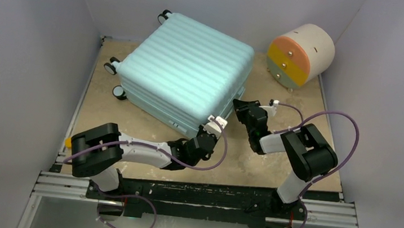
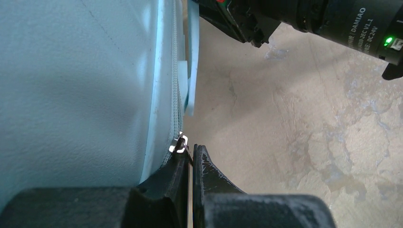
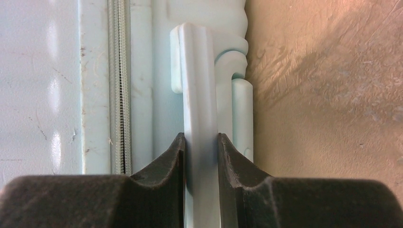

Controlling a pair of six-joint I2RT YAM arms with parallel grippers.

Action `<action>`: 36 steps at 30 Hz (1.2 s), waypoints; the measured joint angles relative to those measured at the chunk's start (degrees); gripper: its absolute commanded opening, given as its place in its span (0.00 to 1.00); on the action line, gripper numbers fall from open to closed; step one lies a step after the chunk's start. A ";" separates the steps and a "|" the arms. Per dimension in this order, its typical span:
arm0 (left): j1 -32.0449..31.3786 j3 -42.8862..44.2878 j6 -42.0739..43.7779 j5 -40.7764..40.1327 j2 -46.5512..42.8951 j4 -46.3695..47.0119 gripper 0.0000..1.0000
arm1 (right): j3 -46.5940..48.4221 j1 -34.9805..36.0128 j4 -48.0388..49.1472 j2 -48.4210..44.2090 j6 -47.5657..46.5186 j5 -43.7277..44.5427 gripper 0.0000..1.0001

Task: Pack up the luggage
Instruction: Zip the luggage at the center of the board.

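**Operator:** Where is the luggage?

**Spotter:** Your luggage (image 1: 185, 67) lies flat on the table (image 1: 251, 159) with its lid down. It sits right in front of both your grippers, and both touch it.

**Operator:** What is the left one doing?

**Spotter:** Your left gripper (image 2: 191, 153) is pinched almost all the way together. The little silver zip pull (image 2: 179, 144) is right at its tips, and it looks like you have it. The side of the luggage is on the left of the fingers. Bare table is on the right.

**Operator:** And the right one?

**Spotter:** Your right gripper (image 3: 201, 142) is narrow and squeezes the pale handle (image 3: 199, 71). The handle's long way runs straight ahead, out from between the fingers. The zip line (image 3: 119, 95) runs the same way, just to the left.

**Operator:** Which way next?

**Spotter:** I think the zip is the step now. It runs straight ahead from your left fingertips, along the edge. So the pull can only slide along that line, not sideways. Your left gripper is the one at the pull. Your right one can hold the luggage steady.

**Operator:** How many things are there?

**Spotter:** One luggage, one handle and one zip pull. I can see three wheels (image 1: 112, 66). There is one round drawer unit (image 1: 301, 53), well ahead of your right gripper. And there are two grippers.
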 measured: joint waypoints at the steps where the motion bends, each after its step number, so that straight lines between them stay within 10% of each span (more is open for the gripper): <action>1: -0.17 0.61 0.00 -0.13 0.52 -0.07 0.00 | -0.04 -0.02 0.02 -0.02 -0.04 0.24 0.00; 21: -1.70 6.56 -11.67 0.37 -3.19 -20.17 0.00 | -0.13 2.73 -6.73 -4.50 0.28 3.15 0.00; 28: -2.62 10.86 -11.50 9.51 -0.59 -19.02 0.69 | -1.36 3.65 -8.13 -6.82 -2.86 3.15 0.10; 36: -3.93 10.91 -11.78 19.93 -8.76 -20.33 0.80 | -6.99 10.97 -21.62 -22.23 -9.11 -7.69 0.62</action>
